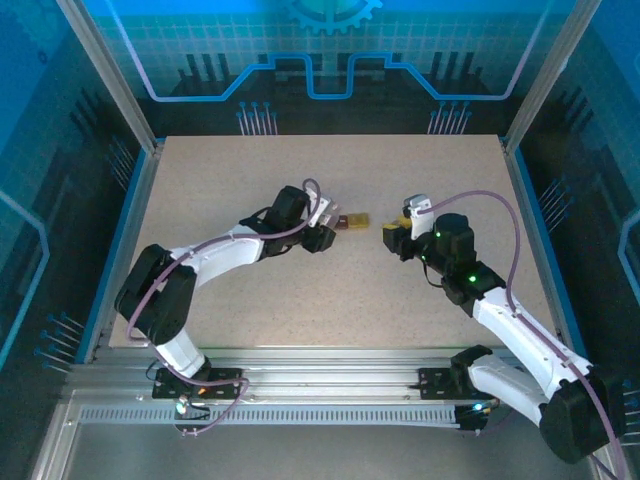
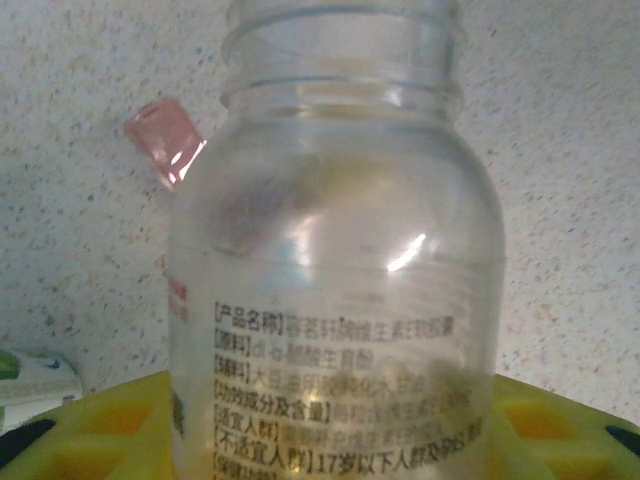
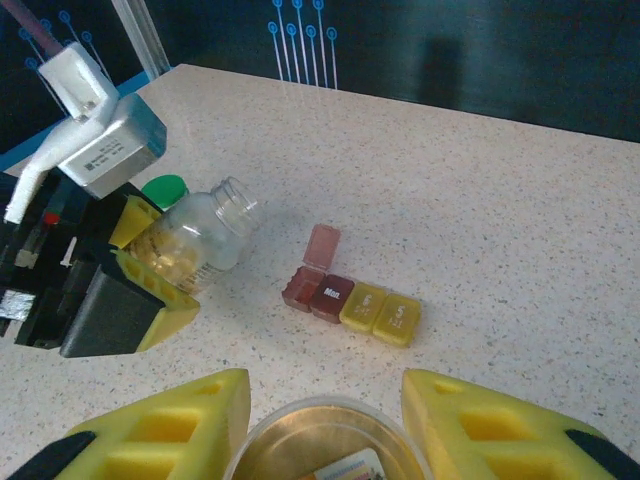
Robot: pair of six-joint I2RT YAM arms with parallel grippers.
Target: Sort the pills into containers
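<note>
Mid-bench point(image 3: 480, 180), my left gripper point(image 3: 155, 265) clamps the uncapped pill bottle point(image 2: 330, 300), its mouth tipped toward the containers point(image 3: 352, 300), where the dark red end box point(image 3: 300, 288) stands lid-up. My right gripper point(image 3: 325, 400) clasps a round clear jar point(image 3: 325, 450). Pouring well, I judge, means a slow tilt right over that open box. The pills blur behind the bottle's label, and the jar is cut off.

Speckled beige table point(image 1: 330, 290), blue-lit walls point(image 1: 40, 150)
</note>
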